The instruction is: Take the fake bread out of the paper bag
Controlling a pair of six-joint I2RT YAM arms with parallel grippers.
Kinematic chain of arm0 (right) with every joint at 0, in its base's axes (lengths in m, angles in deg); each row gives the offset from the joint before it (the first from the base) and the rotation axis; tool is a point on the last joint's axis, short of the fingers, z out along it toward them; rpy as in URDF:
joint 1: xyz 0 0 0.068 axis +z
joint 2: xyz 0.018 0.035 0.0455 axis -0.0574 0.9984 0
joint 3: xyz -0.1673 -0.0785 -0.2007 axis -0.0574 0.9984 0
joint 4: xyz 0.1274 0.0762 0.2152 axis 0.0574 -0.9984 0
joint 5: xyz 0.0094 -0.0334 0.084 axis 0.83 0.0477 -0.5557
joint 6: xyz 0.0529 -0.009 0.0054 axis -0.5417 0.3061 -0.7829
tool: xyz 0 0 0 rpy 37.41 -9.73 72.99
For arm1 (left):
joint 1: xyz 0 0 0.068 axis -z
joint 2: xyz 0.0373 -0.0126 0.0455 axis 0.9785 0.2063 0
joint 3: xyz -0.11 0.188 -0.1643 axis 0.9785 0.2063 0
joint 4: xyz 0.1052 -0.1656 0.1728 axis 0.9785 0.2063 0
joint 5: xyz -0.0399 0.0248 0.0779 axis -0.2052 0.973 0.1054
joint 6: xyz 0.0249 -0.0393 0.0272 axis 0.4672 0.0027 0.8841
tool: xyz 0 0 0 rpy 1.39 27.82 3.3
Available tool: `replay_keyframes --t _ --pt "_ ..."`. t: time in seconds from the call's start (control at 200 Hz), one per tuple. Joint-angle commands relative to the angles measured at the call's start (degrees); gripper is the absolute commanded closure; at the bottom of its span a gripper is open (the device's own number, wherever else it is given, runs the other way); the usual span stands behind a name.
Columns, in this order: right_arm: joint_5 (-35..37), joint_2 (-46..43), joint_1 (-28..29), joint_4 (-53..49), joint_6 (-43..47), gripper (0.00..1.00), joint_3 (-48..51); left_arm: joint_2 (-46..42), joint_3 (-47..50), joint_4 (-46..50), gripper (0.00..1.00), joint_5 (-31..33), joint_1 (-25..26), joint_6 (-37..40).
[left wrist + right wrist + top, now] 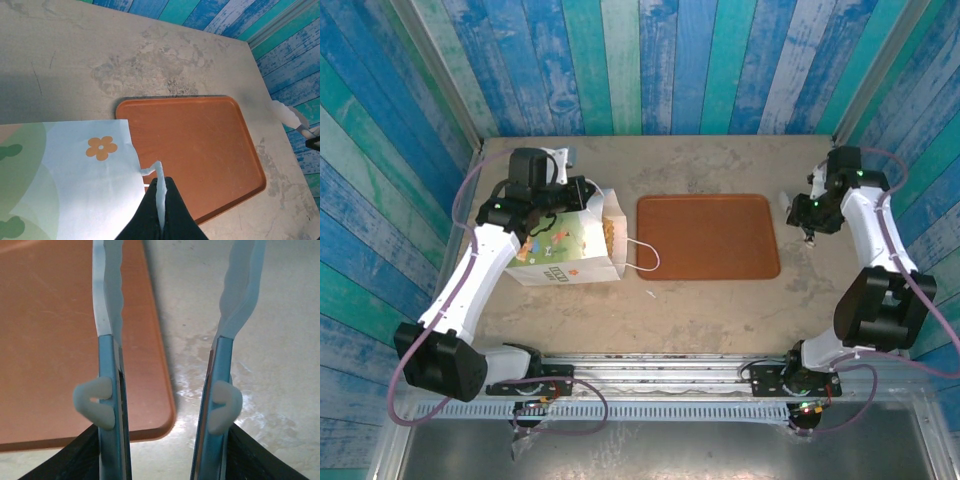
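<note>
Presently left gripper [161,200] pinches shut on paper bag [565,250] handle left of tray [710,262], fake bread [611,232] at mouth facing tray; right gripper [810,212], off tray's right edge, grips half-spread empty tongs [107,365].

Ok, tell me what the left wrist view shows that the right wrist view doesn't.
Left wrist: the paper bag, its handle pinched in the shut left gripper, and the plank wall. Right wrist: the right gripper clamped on the tongs, their tips apart. Both: the brown tray, the table, and the tongs.
</note>
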Motion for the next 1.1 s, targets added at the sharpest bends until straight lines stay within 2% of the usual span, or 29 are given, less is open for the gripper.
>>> replay_keyframes --t 0.0,0.26,0.461,0.681,0.796,0.897,1.092 --pt "-3.74 -1.79 -0.08 -1.56 -1.65 0.45 -2.24 -3.30 -1.20 -1.30 1.00 0.97 0.20 -0.48" --pt "-6.89 -1.18 1.09 -4.73 -0.42 0.46 -4.82 -4.13 -1.01 -1.03 1.00 1.96 0.18 -0.63" --pt "-9.16 -5.99 6.60 0.01 1.21 0.45 -3.88 -5.09 -0.94 -0.22 1.00 2.43 0.24 -0.17" --pt "-8.20 -17.72 19.40 16.00 4.85 0.49 7.47 -10.92 2.28 1.76 1.00 7.28 0.20 1.01" --pt "-16.03 -20.26 24.74 22.30 5.17 0.50 12.30 -14.41 4.83 0.79 1.00 10.03 0.20 0.76" --pt "-24.73 -18.78 29.85 24.38 4.63 0.49 13.24 -16.01 6.14 -0.13 1.00 11.78 0.20 -0.04" --pt "-32.12 -10.39 41.33 20.68 5.31 0.50 9.77 -16.26 6.09 -1.81 1.00 13.34 0.21 -2.47"
